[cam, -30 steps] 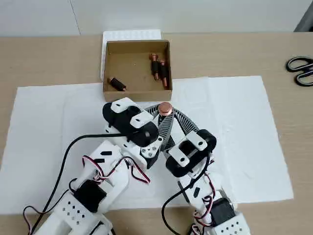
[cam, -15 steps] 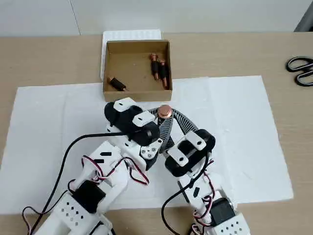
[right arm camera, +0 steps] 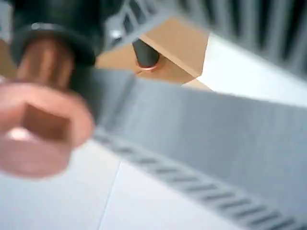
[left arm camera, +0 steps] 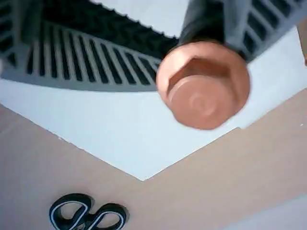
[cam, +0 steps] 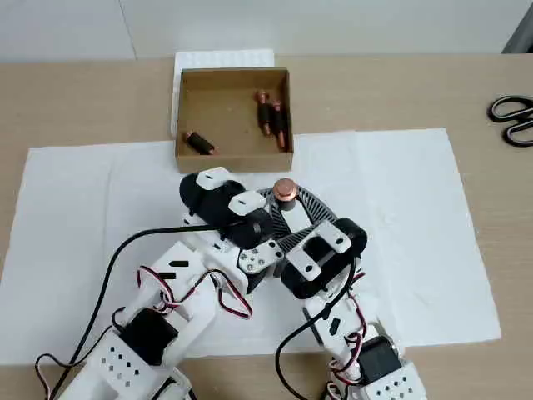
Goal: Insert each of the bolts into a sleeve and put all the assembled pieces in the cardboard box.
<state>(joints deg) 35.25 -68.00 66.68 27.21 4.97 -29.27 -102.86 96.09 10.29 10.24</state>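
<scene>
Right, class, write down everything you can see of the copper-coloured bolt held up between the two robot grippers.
The copper-coloured metal bolt has a round flanged head with a hexagon at its centre. Its plain shank runs into a black sleeve. It stands upright, head up, above the white paper sheet, just on the arms' side of the cardboard box. The right gripper pinches the sleeve and the left gripper's fingers stand open around it; nothing else touches it.
</scene>
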